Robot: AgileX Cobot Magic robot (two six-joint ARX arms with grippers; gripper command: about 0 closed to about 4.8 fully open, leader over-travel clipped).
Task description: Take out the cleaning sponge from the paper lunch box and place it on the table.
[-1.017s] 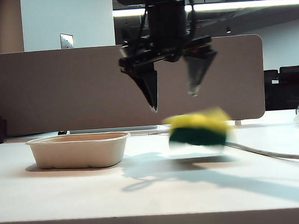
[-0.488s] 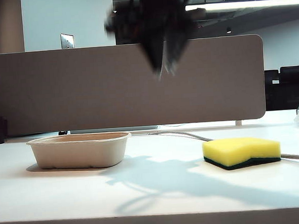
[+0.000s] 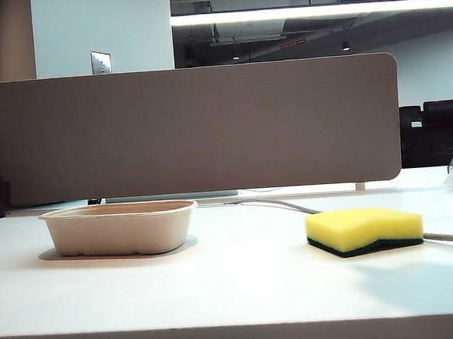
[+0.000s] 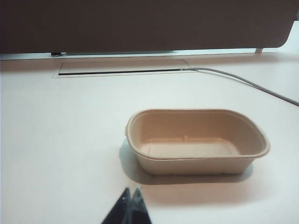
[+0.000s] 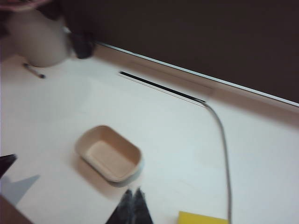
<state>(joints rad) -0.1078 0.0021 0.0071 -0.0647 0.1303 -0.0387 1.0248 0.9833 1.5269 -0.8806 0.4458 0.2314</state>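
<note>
Two things sit well apart on the white surface [image 3: 219, 293]: the empty lunch box [image 3: 119, 228] left, the sponge [image 3: 365, 231] right, yellow side up. Left gripper [image 4: 131, 198] and right gripper [image 5: 132, 198] hold nothing, fingers pressed together; the right is high above the surface.

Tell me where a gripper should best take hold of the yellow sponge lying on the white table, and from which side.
Probably from above, across the narrowed middle. The yellow foam cleaning sponge with a dark green scouring layer lies flat on the white table, green face down, clear of the beige moulded-pulp paper lunch box. Both shut grippers, left and right, are off it.
</note>
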